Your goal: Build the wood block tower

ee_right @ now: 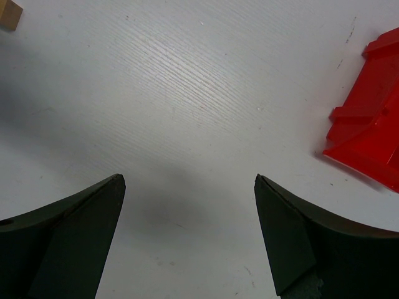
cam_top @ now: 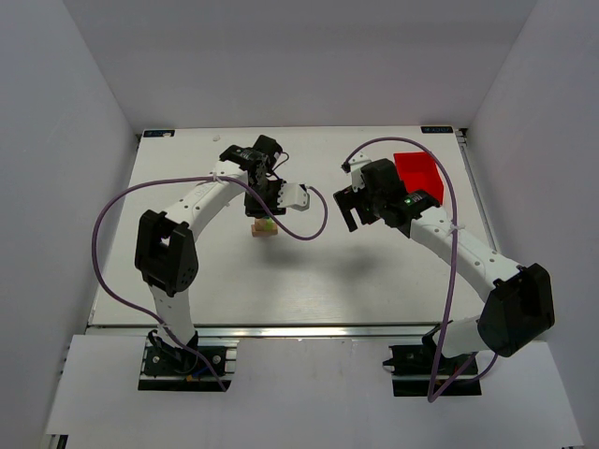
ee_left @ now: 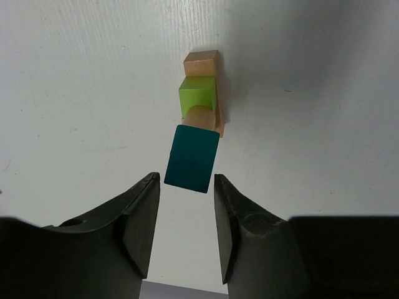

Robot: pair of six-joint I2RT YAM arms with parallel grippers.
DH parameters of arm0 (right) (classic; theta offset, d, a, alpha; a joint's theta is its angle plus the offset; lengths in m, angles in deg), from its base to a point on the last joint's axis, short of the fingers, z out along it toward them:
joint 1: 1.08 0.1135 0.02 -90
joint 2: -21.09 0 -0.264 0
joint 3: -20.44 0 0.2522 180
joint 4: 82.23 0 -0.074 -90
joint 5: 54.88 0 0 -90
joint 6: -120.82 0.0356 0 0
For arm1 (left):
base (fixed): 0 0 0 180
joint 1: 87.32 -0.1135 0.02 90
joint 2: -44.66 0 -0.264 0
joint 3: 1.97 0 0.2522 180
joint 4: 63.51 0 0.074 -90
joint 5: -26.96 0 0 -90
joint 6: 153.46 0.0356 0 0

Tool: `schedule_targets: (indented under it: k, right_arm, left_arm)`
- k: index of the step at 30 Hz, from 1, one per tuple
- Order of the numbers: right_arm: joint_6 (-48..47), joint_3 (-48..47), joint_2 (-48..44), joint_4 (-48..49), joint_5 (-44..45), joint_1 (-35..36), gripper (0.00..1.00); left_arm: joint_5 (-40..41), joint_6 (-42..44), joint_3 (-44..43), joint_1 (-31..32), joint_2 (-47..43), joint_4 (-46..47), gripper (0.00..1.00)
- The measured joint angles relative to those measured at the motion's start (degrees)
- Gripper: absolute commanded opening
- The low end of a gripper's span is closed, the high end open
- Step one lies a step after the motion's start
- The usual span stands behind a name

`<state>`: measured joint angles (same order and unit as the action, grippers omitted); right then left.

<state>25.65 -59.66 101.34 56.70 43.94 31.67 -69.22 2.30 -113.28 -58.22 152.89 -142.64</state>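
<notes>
The wood block tower [cam_top: 263, 227] stands left of the table's middle. In the left wrist view it is a tan base block [ee_left: 201, 63], a lime-green block [ee_left: 197, 94], a tan round piece [ee_left: 198, 116] and a teal block [ee_left: 192, 159] on top, slightly tilted. My left gripper [ee_left: 186, 180] is open right above the tower, its jaws on either side of the teal block's near edge and apart from it. It also shows in the top view [cam_top: 266, 208]. My right gripper [cam_top: 354, 208] is open and empty over bare table [ee_right: 188, 179].
A red plastic bin [cam_top: 418, 175] sits at the back right, just behind the right gripper; its edge shows in the right wrist view [ee_right: 374, 137]. A tan block corner [ee_right: 9, 14] shows at that view's top left. White walls enclose the table.
</notes>
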Motion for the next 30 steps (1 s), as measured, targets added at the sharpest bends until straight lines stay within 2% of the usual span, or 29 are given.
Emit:
schedule_targets:
  k: [6,13,16,17,18,21,30]
  right_arm:
    - [0.0,0.0,0.0,0.0,0.0,0.0,0.89]
    - [0.0,0.0,0.0,0.0,0.0,0.0,0.89]
    - [0.0,0.0,0.0,0.0,0.0,0.0,0.89]
    - [0.0,0.0,0.0,0.0,0.0,0.0,0.89]
    - [0.0,0.0,0.0,0.0,0.0,0.0,0.89]
    - [0.0,0.0,0.0,0.0,0.0,0.0,0.89]
    - [0.0,0.2,-0.9,0.3,0.0,0.0,0.89]
  left_arm:
    - [0.2,-0.2,0.0,0.0,0.0,0.3,0.57]
    - [0.2,-0.8,-0.5,-0.2,0.0,0.6,0.69]
    - [0.2,-1.1,-0.7,-0.2,0.0,0.7,0.78]
    - [0.2,-1.3,-0.7,-0.2,0.0,0.7,0.87]
    - [0.2,-1.4,-0.7,-0.2,0.0,0.7,0.91]
    - [0.2,-2.2,-0.7,-0.1,0.0,1.0,0.98]
    - [0.9,-3.8,-0.7,0.1,0.0,3.0,0.98]
